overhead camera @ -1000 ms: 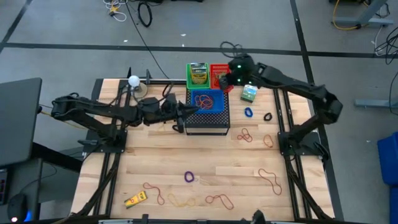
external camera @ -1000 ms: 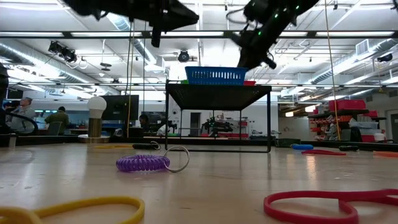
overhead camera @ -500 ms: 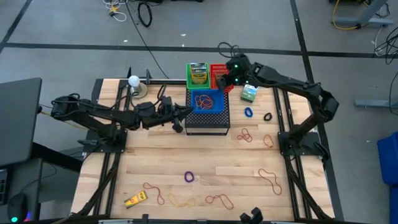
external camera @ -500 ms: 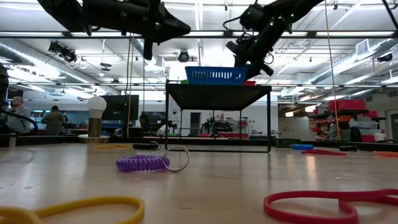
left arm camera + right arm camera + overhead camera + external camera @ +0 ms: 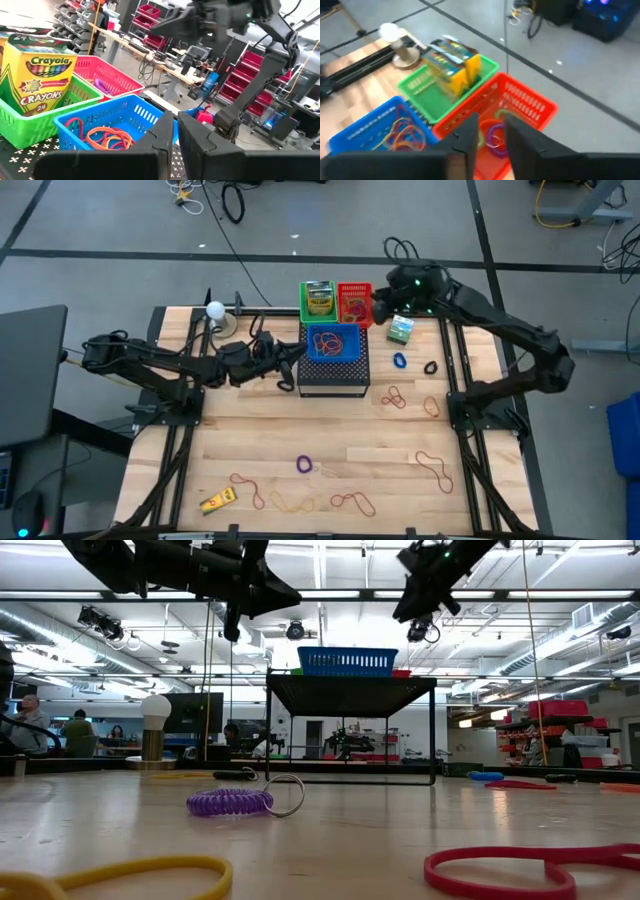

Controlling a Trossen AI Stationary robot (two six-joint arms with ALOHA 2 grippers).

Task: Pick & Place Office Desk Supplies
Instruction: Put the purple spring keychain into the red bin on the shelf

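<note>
Purple coil ring [image 5: 494,136] lies flat in red basket [image 5: 530,107]; right fingers [image 5: 490,131] narrowly parted, left fingers [image 5: 175,131] nearly closed, both empty.

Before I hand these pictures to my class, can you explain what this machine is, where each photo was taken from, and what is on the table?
It is a robot with two dark arms at a wooden table. One picture looks straight down, one looks level across the tabletop, and two come from cameras on the arms' wrists. A black mesh box carries three small baskets: a green basket with a crayon box, a red basket and a blue basket of rubber bands. More rubber bands, a purple coil ring and a small green box lie on the table. The left tool sits beside the mesh box, shut and empty. The right tool is above the red basket, holding nothing visible.
</note>
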